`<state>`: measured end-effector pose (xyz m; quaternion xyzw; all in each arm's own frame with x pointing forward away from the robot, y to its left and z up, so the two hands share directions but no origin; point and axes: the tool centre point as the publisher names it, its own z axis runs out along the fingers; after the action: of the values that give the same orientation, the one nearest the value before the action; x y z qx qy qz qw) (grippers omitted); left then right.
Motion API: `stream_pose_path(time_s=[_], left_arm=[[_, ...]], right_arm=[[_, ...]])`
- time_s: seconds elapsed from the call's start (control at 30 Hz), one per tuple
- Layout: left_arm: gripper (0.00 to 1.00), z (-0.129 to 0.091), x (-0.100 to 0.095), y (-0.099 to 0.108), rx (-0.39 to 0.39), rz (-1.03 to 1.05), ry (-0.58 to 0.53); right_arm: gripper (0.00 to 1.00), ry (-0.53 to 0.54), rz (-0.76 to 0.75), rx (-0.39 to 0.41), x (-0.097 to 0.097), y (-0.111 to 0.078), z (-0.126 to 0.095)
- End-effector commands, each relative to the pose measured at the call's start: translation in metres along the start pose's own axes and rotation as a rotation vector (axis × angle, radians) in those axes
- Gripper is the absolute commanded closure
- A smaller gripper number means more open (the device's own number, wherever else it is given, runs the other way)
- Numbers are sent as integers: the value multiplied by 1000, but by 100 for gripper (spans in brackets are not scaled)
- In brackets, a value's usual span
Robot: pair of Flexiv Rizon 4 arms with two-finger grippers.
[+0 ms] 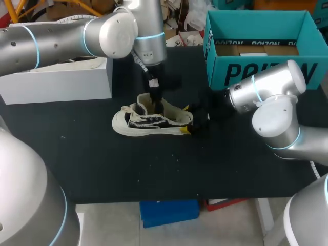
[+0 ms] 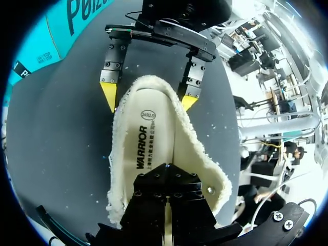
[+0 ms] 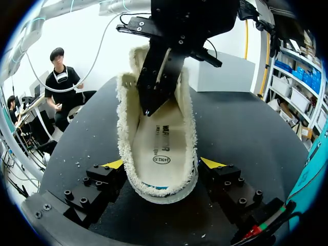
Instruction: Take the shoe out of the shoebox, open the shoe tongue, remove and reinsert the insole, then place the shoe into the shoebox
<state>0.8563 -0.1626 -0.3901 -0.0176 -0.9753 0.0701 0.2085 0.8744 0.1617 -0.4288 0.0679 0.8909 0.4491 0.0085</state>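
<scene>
A cream and black canvas shoe stands on its sole in the middle of the black table. My left gripper points straight down into the shoe's opening. Its black fingers are shut, with their tips on the printed white insole and nothing visibly between them. My right gripper is at the heel, one yellow tip against each side of the fleecy heel rim, so it is shut on the shoe. The teal shoebox stands open at the back right.
A white box sits at the back left of the table, under my left arm. The teal shoebox holds a brown cardboard insert. Black table surface lies bare in front of the shoe.
</scene>
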Motion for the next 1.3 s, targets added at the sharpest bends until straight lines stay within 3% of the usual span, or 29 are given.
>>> stream_pose_path(time_s=[0.03, 0.57, 0.83, 0.9, 0.97, 1.13, 1.3], left_arm=[[100, 11, -4, -1, 8, -2, 16], [100, 44, -3, -2, 3, 3, 56], [100, 48, -8, -1, -16, -13, 29], [88, 46, -8, 0, -10, -13, 24], [87, 44, -8, 1, -7, -13, 15], [71, 37, -5, 4, 6, -11, -26], [70, 35, -4, 6, -2, -13, -61]], right_arm=[[100, -1, 1, 4, 0, 1, 0], [100, -1, 1, 4, 0, 1, 0], [100, -1, 1, 4, 0, 1, 0], [100, -1, 1, 4, 0, 1, 0], [100, -1, 1, 4, 0, 1, 0], [100, -1, 1, 4, 0, 1, 0], [100, -1, 1, 4, 0, 1, 0]])
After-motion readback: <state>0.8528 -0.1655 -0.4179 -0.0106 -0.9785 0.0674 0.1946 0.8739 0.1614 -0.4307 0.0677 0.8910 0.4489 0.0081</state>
